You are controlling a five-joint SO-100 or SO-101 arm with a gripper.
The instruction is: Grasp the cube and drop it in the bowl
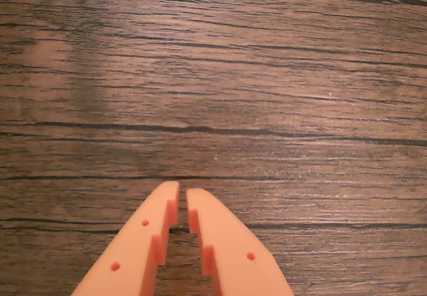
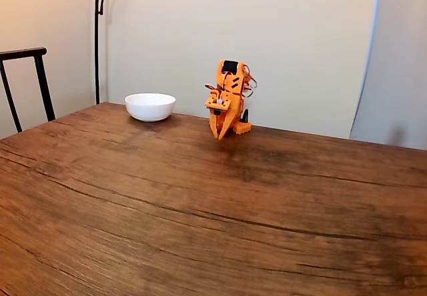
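Note:
The white bowl [image 2: 150, 107] stands at the far left of the wooden table in the fixed view. To its right the orange arm sits folded at the table's back edge, its gripper [image 2: 219, 134] pointing down at the tabletop. In the wrist view the two orange fingers of the gripper [image 1: 183, 193] come up from the bottom edge, shut with only a thin slit between them and nothing held. Bare wood lies under them. The cube is out of view.
A dark chair back [image 2: 27, 83] stands beyond the table's left edge, and a thin lamp pole [image 2: 97, 39] rises behind the bowl. A pale wall runs behind the table. The wooden tabletop [image 2: 200, 203] stretches wide toward the camera.

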